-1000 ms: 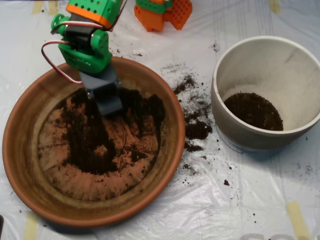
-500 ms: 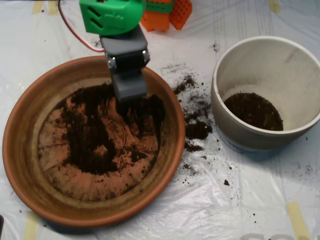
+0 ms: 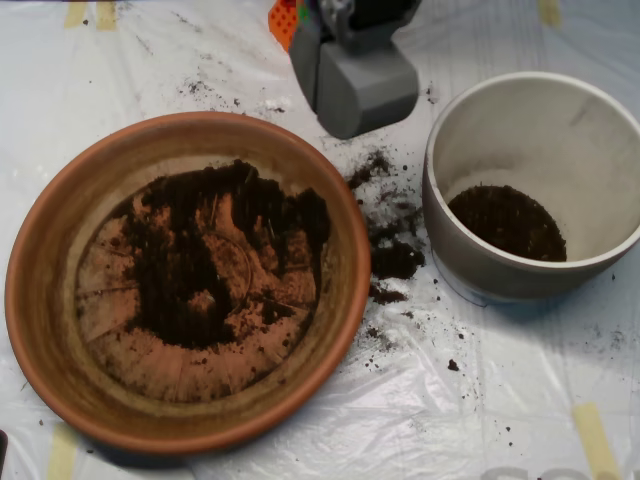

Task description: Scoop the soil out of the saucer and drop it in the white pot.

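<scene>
Overhead view — claw [image 3: 355, 85] between saucer [image 3: 60, 250] and white pot [image 3: 445, 240].

Orange-brown saucer [image 3: 45, 330] with radial marks; dark soil [image 3: 190, 270]; off-white pot [image 3: 600, 150]; grey tool [image 3: 355, 85].

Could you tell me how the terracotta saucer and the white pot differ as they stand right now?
The saucer is wide, shallow and orange-brown; the white pot is narrower, deep and off-white. Soil in the saucer lies in a scattered, ragged patch with bare clay showing through, while the soil in the pot sits as one compact dark heap at the bottom. Both are round, thick-rimmed, upright on the plastic sheet, and hold dark soil.
</scene>
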Controlling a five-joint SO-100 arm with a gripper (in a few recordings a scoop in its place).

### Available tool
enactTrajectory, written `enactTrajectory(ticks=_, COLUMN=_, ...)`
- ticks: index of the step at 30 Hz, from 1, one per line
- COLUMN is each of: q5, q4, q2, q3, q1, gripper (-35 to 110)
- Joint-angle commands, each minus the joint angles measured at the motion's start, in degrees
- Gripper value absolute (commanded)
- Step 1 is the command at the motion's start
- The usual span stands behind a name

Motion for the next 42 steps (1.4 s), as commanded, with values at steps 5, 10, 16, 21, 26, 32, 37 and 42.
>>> enactTrajectory(ticks=5, q5=2.2, q4=-2.37, q2=2.11, q3=-3.78, q1=-14.85, gripper=-1)
enactTrajectory(ticks=10, q5=1.93, q4=-8.09, q2=3.08, q3=0.53, q1=-22.41, gripper=0)
enactTrajectory(ticks=16, q5=1.05, q4=-8.44, q2=-0.97, q3=4.22, q1=-24.61, gripper=43)
enactTrajectory(ticks=21, q5=0.44, q4=-11.87, q2=2.2, q3=11.16, q1=-22.94, gripper=45)
enactTrajectory(ticks=26, q5=0.97, q4=-12.48, q2=3.16, q3=12.39, q1=-22.68, gripper=44)
enactTrajectory(ticks=32, q5=6.24, q4=-12.13, q2=4.13, q3=6.86, q1=-20.48, gripper=43)
enactTrajectory(ticks=37, q5=10.55, q4=-11.6, q2=5.27, q3=-0.62, q1=-13.71, gripper=43)
enactTrajectory(ticks=42, q5=12.13, q4=-5.98, q2=0.97, q3=-11.43, q1=-7.21, gripper=43)
